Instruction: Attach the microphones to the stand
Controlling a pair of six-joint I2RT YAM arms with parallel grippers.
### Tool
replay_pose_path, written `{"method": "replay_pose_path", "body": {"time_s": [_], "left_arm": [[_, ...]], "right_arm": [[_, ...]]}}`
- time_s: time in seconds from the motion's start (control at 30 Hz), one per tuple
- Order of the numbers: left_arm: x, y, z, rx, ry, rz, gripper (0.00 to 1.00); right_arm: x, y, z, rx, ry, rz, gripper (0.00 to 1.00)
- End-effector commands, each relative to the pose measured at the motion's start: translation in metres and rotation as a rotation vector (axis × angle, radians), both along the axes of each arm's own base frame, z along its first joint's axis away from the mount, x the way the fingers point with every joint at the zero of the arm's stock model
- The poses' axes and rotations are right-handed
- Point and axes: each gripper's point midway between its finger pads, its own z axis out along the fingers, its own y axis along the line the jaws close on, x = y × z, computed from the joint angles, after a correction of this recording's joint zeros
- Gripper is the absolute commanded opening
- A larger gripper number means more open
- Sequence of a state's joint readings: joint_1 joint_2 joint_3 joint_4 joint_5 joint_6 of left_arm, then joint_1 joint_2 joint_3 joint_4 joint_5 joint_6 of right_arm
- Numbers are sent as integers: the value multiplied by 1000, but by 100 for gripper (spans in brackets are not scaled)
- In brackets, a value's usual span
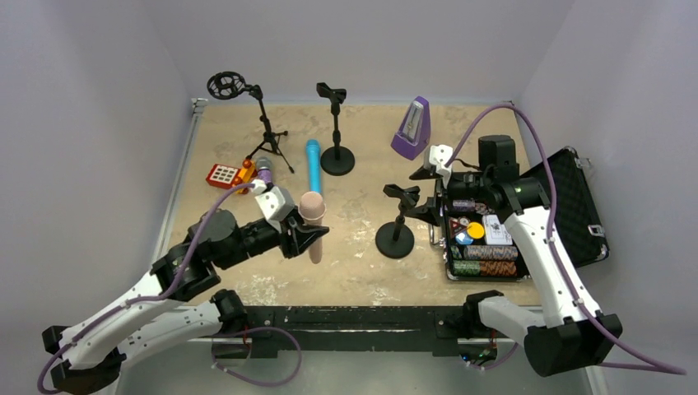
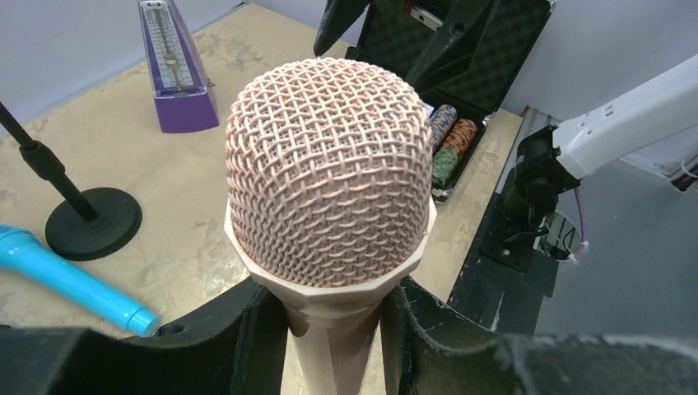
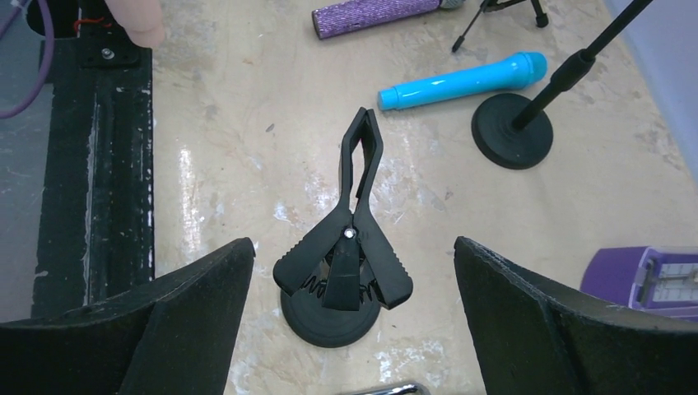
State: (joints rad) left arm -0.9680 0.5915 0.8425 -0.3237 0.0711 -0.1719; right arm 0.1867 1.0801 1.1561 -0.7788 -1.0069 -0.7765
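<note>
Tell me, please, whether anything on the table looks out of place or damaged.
Nothing looks spilled or broken. The sky-blue microphone and the glittery purple microphone lie flat on the table, unclipped.

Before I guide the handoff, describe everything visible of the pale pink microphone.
The pale pink microphone has a rounded woven-mesh head, a faceted collar and a smooth, plastic-looking handle. The left gripper is shut on the handle just below the collar, clamping it from both sides. In the top view its head points to the far side, its tail sticking out past the gripper. It looks lifted off the table; nothing else touches it.
</note>
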Motion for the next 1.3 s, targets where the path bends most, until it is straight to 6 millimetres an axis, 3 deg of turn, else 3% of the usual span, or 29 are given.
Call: {"method": "replay_pose_path", "body": {"time_s": [0.0, 0.13, 0.27, 0.5, 0.63, 0.9, 1.27], "left_arm": [[16, -16, 47, -60, -135, 0, 0], [31, -35, 60, -36, -172, -3, 0], [45, -52, 69, -14, -188, -4, 0], [70, -76, 79, -20, -210, -24, 0], [85, -94, 82, -20, -215, -60, 0], [106, -139, 87, -6, -258, -167, 0], [106, -175, 47, -25, -138, -292, 0]], "right_arm": [[1, 5, -6, 38, 16, 21, 93], [1, 6, -11, 40, 16, 29, 87], [-3, 9, -6, 68, 14, 55, 74], [-4, 11, -3, 89, -5, 60, 29], [-6, 10, -4, 91, -10, 62, 18], [-11, 13, -2, 92, 2, 108, 14], [-15, 14, 2, 114, 18, 115, 13]]}}
